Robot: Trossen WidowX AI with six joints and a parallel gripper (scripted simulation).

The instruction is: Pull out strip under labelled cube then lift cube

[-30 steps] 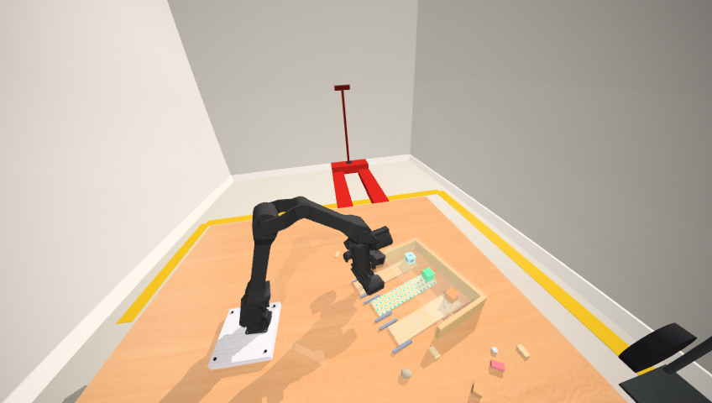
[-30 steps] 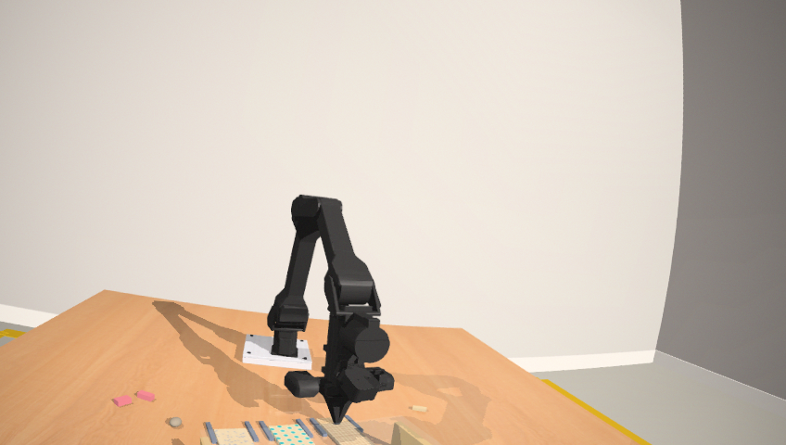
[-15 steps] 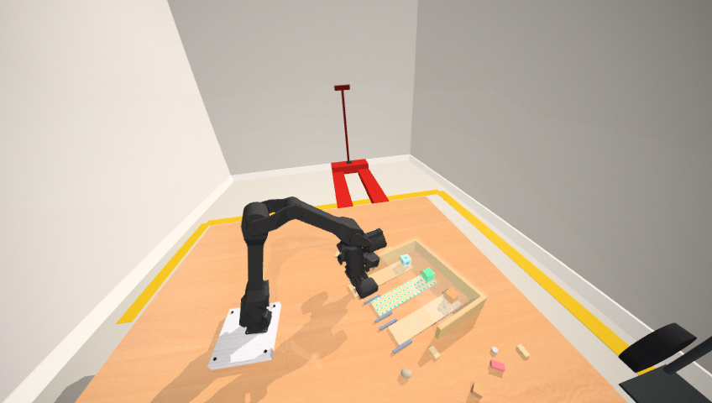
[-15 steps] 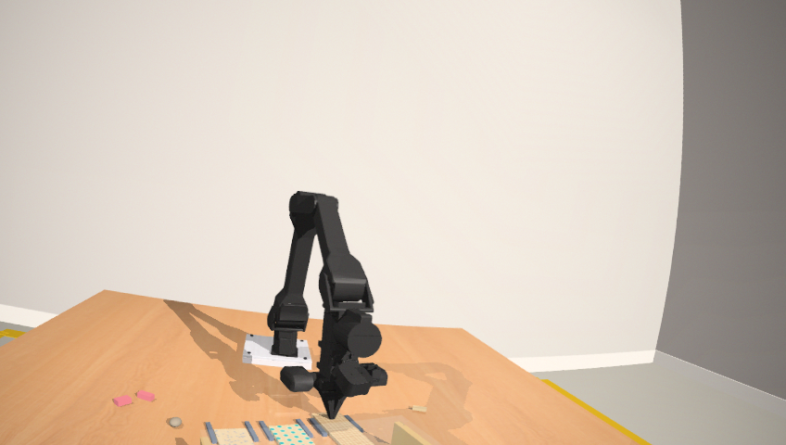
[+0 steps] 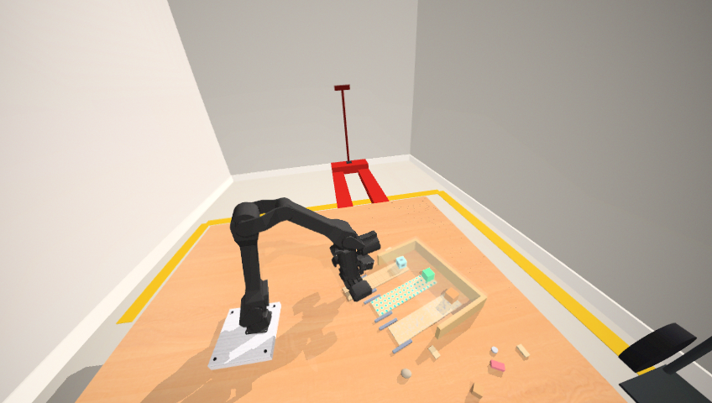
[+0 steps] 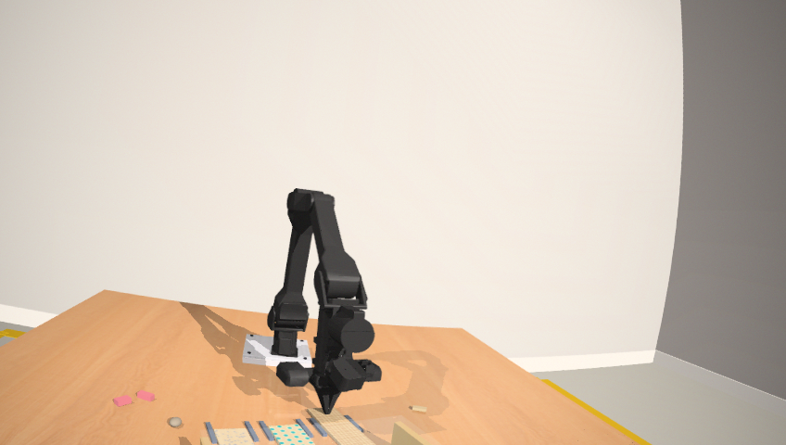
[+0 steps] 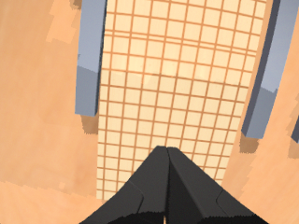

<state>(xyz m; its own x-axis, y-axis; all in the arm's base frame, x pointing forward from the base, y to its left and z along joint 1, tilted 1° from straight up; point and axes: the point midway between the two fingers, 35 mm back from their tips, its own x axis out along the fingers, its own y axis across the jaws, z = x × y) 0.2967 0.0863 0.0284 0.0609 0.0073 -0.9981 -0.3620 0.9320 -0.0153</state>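
Observation:
A light-blue cube [image 5: 400, 262] with a mark on it is at the far end of the grid-patterned strip [image 5: 387, 275] [image 6: 344, 428] [image 7: 173, 103]; I cannot tell how much of it rests on the strip. The strip's near end sticks out past its two grey-blue rails. My gripper [image 6: 327, 412] [image 7: 164, 156] is shut with nothing between its fingertips, which point down at the strip's near part; contact is not clear. A green cube [image 5: 427, 274] is at the far end of the teal-dotted strip [image 5: 402, 295] [image 6: 291, 434]. An orange cube [image 5: 451, 294] is by the far end of the third strip [image 5: 411, 324] [image 6: 231, 437].
A low wooden wall [image 5: 444, 267] [image 6: 411, 434] surrounds the strips' far ends. Grey-blue rails [image 5: 402, 346] [image 7: 89, 56] flank the strips. A grey ball [image 5: 405, 373] [image 6: 174, 422], a pink block [image 5: 497, 365], a white disc [image 5: 494, 349] and small wooden blocks lie outside.

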